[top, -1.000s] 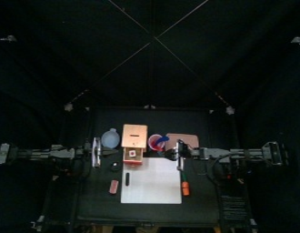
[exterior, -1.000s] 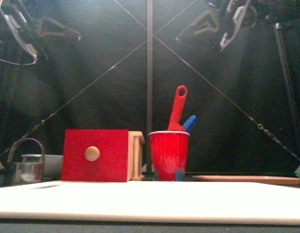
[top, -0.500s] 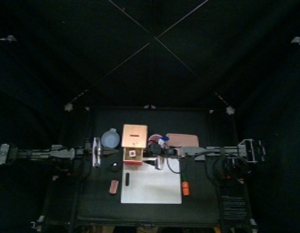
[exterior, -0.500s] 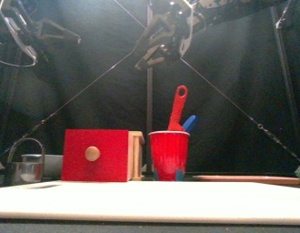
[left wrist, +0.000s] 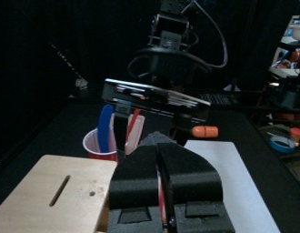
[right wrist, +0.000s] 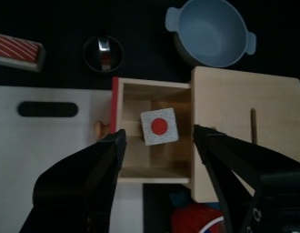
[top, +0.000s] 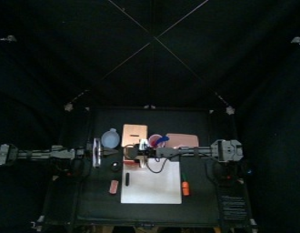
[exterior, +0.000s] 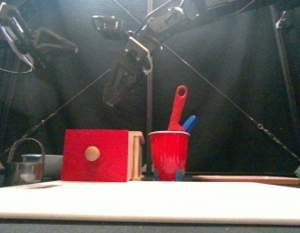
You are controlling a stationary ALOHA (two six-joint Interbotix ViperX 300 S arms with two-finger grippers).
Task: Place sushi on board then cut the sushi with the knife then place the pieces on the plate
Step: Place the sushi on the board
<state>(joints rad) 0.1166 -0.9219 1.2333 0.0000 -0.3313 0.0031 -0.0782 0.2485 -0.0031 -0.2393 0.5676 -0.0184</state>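
Black bench (top: 85, 207) inside a curtained booth, surveyed left to right. At far left the left pincer (left wrist: 163, 150) rests at the bench's side, jaws closed together and empty. Next come the bowl (top: 110, 139) and the cutter (right wrist: 104, 52), neither involved. Behind the board (top: 153, 185) stands the box (top: 135, 134) with its drawer (right wrist: 140, 159) pulled open. The sushi (right wrist: 159, 126) stands inside the drawer, showing a white end with a red centre. Directly above it hangs the right pincer (right wrist: 159, 134), jaws spread wide, holding nothing and touching nothing, one jaw to each side of the sushi. Just right of the box is the cup (exterior: 168, 153) with both knives (exterior: 178, 107), then the tray (top: 185, 139). No sushi lies on the board. Assessment: the first step is in hand, fetching the sushi. The next move calls for a straight descent and a close on the sushi's sides without catching the drawer walls. A clean lift and a carry forward to the board would follow.
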